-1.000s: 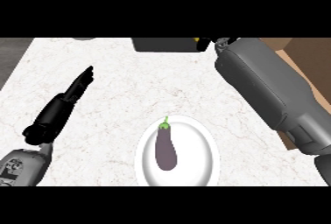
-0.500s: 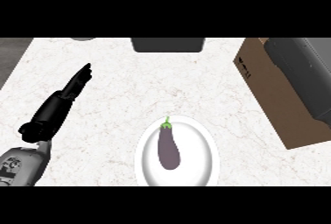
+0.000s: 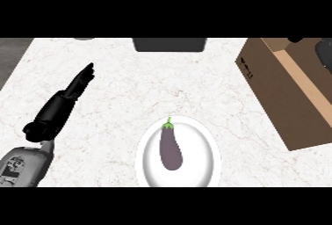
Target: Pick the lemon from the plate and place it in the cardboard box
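Note:
A white plate (image 3: 194,173) lies near the front middle of the counter. On it is a purple eggplant (image 3: 170,149) with a green stem; no lemon shows. The open cardboard box (image 3: 272,83) stands at the right. My left hand (image 3: 62,105) is at the left, well away from the plate, open with straight fingers pointing up and away. A dark grey shape (image 3: 323,52) at the right edge over the box looks like part of my right arm. A small black bit (image 3: 296,40) shows beside it.
A dark rectangular object (image 3: 170,44) stands at the counter's back edge, middle. A grey round thing (image 3: 84,38) peeks in at the back left. Bare marble counter (image 3: 156,88) lies between my left hand, the plate and the box.
My right forearm, which stretched across the right side over the box a second ago, has pulled off to the right edge, uncovering the box. The left hand, plate and eggplant have stayed put.

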Tool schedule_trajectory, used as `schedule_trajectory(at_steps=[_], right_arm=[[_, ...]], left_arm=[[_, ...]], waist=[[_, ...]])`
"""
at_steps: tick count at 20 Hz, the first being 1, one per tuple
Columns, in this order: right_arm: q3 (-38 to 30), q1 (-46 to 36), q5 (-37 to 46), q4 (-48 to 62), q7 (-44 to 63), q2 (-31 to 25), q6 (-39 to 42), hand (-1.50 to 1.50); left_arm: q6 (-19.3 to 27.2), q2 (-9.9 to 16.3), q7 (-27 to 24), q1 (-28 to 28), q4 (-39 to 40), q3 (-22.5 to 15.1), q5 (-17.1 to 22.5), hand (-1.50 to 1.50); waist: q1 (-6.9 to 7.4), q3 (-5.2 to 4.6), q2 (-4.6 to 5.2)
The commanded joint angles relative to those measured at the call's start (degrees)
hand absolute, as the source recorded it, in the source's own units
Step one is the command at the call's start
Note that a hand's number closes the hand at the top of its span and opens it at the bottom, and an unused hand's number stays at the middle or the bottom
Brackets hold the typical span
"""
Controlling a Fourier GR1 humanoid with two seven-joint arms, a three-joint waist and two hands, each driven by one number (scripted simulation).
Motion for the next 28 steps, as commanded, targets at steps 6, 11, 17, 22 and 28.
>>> schedule_trajectory(at_steps=[6,11,17,22,28], right_arm=[[-5.2,5.6,-6.2,5.6,-10.3,-5.3,16.4,1.5],[-7.5,4.8,-7.7,10.4,-12.8,-7.1,24.4,-1.5],[-11.2,10.0,-11.0,6.4,-26.8,-7.4,22.7,-1.5],[-24.0,7.4,-21.9,1.6,-31.6,-4.3,7.5,-1.5],[-39.5,10.2,-34.8,2.4,-34.7,-4.8,-0.3,-1.5]], left_arm=[[-1.2,0.0,-0.9,3.8,-2.1,0.7,-0.5,0.0],[0.0,-2.1,1.0,0.4,-1.1,0.0,-2.6,0.0],[-2.9,-0.5,1.2,1.6,-1.8,2.2,-0.9,0.0],[-0.9,-1.9,-1.1,3.0,-0.9,1.5,-2.3,0.0],[-0.8,-1.3,0.2,1.4,-0.6,2.4,-2.6,0.0]], waist=[[0.12,-0.01,-0.15],[0.48,0.03,0.07],[-0.05,0.04,-0.25],[-0.84,0.23,-0.61],[-1.27,0.17,-0.32]])
